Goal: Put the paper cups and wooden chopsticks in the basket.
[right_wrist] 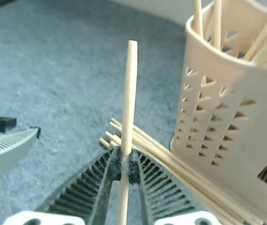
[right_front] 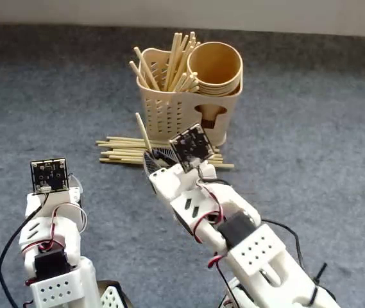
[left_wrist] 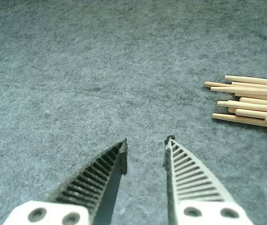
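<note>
High view: the basket stands at the far side of the carpet and it's filling up. The cups sit nested in one compartment, and a bunch of chopsticks stands on end in the other. There's more to do, though. A pile lies flat on the carpet just in front of the basket, its sticks running side to side along the front wall. The right gripper is over that pile with one stick raised. The stick is nearly upright, leaning a little, with its free end clear of the basket's wall and below the rim.

Left wrist view: the left gripper hangs over bare carpet with its jaws apart and nothing between them. The pile's ends are off to one side, well apart from it.

Right wrist view: the jaws are clamped on the stick low on its length, and its long axis rises straight out of the grip. The basket is just beside it, and the pile fans out beneath. I'd say we're past halfway: the cups are done, and the pile is what's left.
</note>
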